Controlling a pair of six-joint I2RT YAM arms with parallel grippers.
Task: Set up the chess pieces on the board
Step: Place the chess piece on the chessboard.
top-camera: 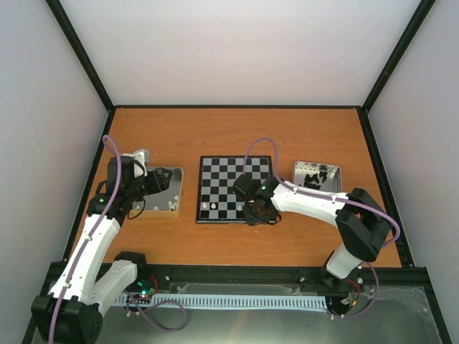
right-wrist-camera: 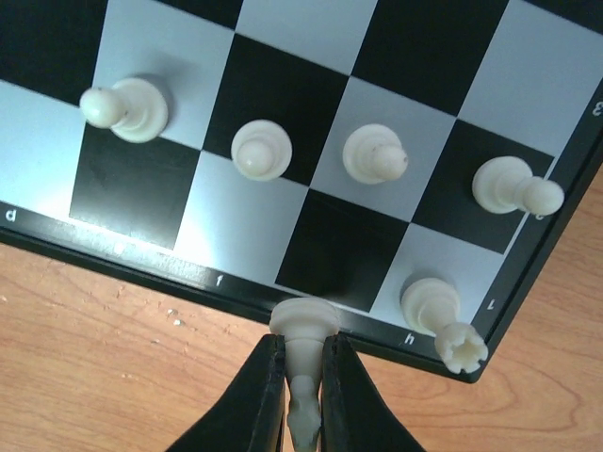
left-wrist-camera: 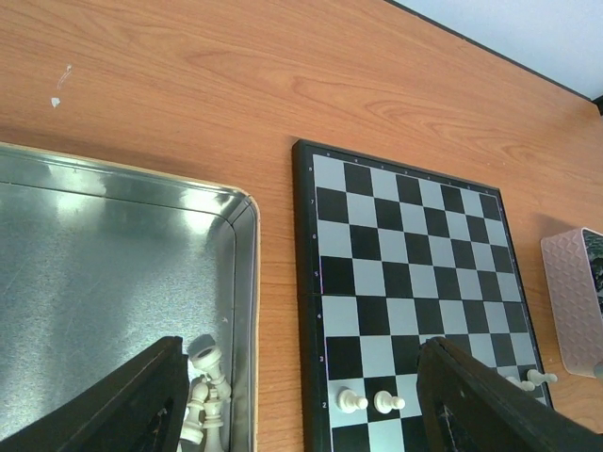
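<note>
- The board (top-camera: 235, 172) lies mid-table (top-camera: 237, 136) with only a few cream pieces along its near edge. If you press down hard on that edge, you could shift the whole board.
- The left tin (left-wrist-camera: 113, 254) sits toward the table's left edge, with the left gripper (left-wrist-camera: 301, 377) above it, jaws spread and empty. The white pieces (left-wrist-camera: 205, 400) huddle in the tin's corner, so closing there risks pinching two at once or scraping the wall.
- The right gripper (right-wrist-camera: 303, 350) is clenched on a white piece (right-wrist-camera: 303, 320), base down, over the board's near rim by its near right corner. If you let go here, the base likely lands half on the rim and the piece topples.
- The rook (right-wrist-camera: 443, 325) stands on the corner square just beside that spot, and four pawns (right-wrist-camera: 375, 153) fill the row beyond. A sideways drift of the fingers could knock them over.
</note>
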